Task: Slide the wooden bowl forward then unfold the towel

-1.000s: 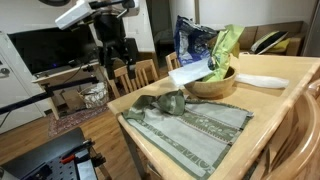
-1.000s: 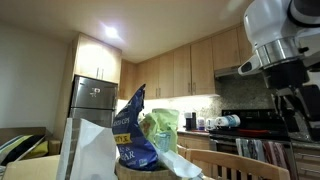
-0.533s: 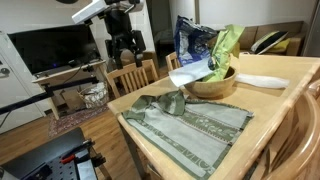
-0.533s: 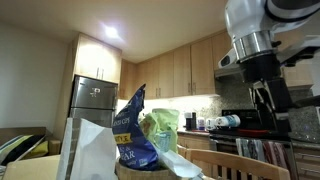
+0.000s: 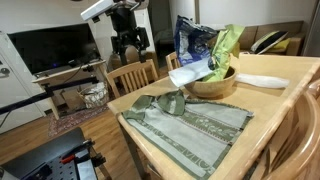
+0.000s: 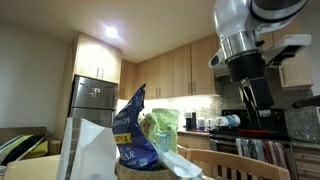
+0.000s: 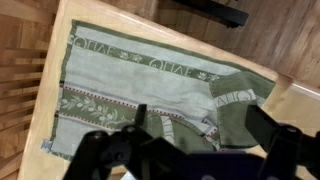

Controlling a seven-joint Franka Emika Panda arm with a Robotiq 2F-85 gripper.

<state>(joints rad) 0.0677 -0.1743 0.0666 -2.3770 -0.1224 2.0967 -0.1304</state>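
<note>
**STATUS: TOOL RAISED AND OPEN, BOWL AND TOWEL ON DESK**

**1. Tool.** In an exterior view the tool [image 5: 130, 43] hangs from the arm [image 5: 108, 9] a little above desk height, well apart from the desk [image 5: 285, 68] and off beyond its near end, above a wooden chair [image 5: 134, 76]. Its fingers stand spread wide with nothing between them; it touches no object. In the wrist view the tool [image 7: 190, 150] appears as dark, blurred shapes along the lower edge, looking straight down on the towel. In an exterior view taken from low down, the tool [image 6: 257, 95] shows against the kitchen cabinets, again clear of everything.

**2. Wooden bowl.** The wooden bowl [image 5: 213, 86] sits on the desk, behind the towel as seen in that view. It carries a blue bag [image 5: 194, 42] and a green bag [image 5: 226, 44], both standing upright above its rim. A white plastic bag [image 5: 262, 81] lies on the desk just beside the bowl, on the side away from the towel. From the low view the blue bag [image 6: 130, 135] and green bag [image 6: 160, 126] fill the foreground; the bowl itself is hard to make out there.

**3. Towel.** The towel [image 5: 192, 122] lies on the desk near its front corner. Most of it lies flat, striped side up. The end nearest the bowl is doubled over and bunched, just beside the bowl's rim. In the wrist view the towel [image 7: 140, 85] shows the same condition: a flat striped panel, with a darker folded flap at one end.
</note>
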